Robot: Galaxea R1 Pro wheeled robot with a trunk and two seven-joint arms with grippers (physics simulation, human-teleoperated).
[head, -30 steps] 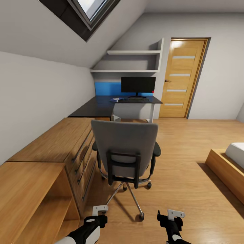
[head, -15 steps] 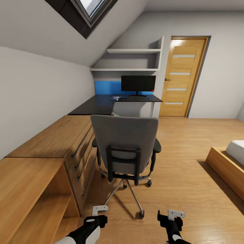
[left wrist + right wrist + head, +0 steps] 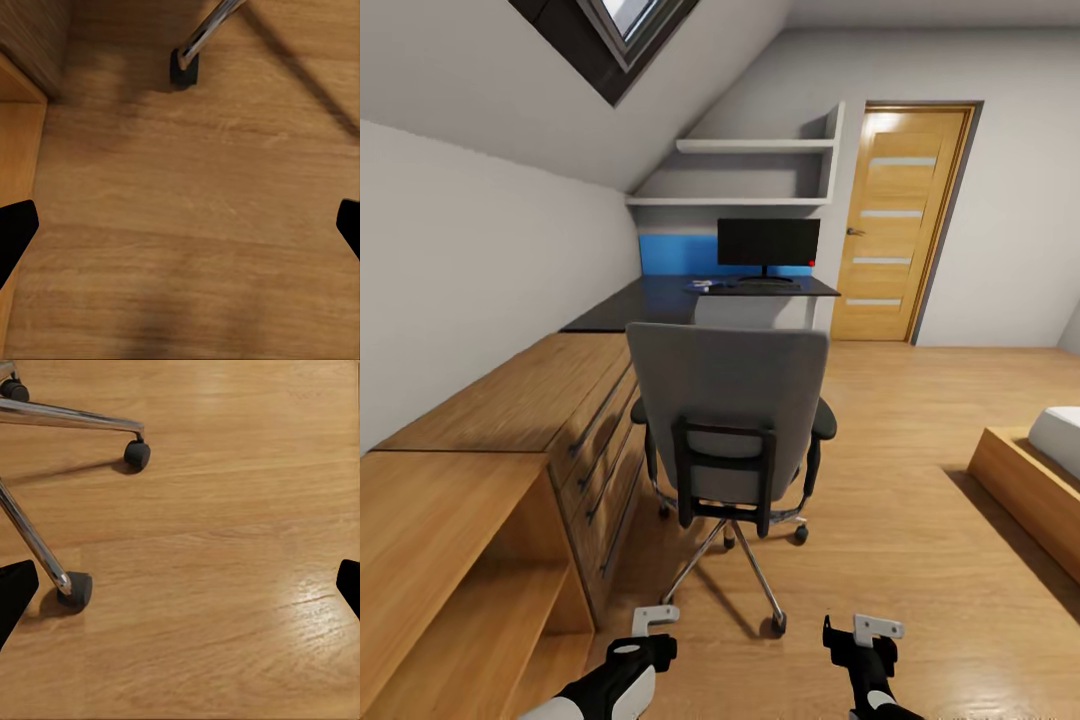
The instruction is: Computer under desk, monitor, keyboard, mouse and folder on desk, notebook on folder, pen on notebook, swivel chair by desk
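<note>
Looking ahead, the monitor [image 3: 768, 243] sits on the desk [image 3: 660, 308] already. The swivel chair [image 3: 728, 430] stands well apart from it, near the robot. Both the left gripper [image 3: 650, 628] and right gripper [image 3: 857, 633] are spread apart, holding nothing. Most jobs look done.

A wooden drawer chest [image 3: 560, 420] runs along the left wall; a wooden door [image 3: 895, 225] stands far right, shelves [image 3: 755, 172] beside it.
</note>
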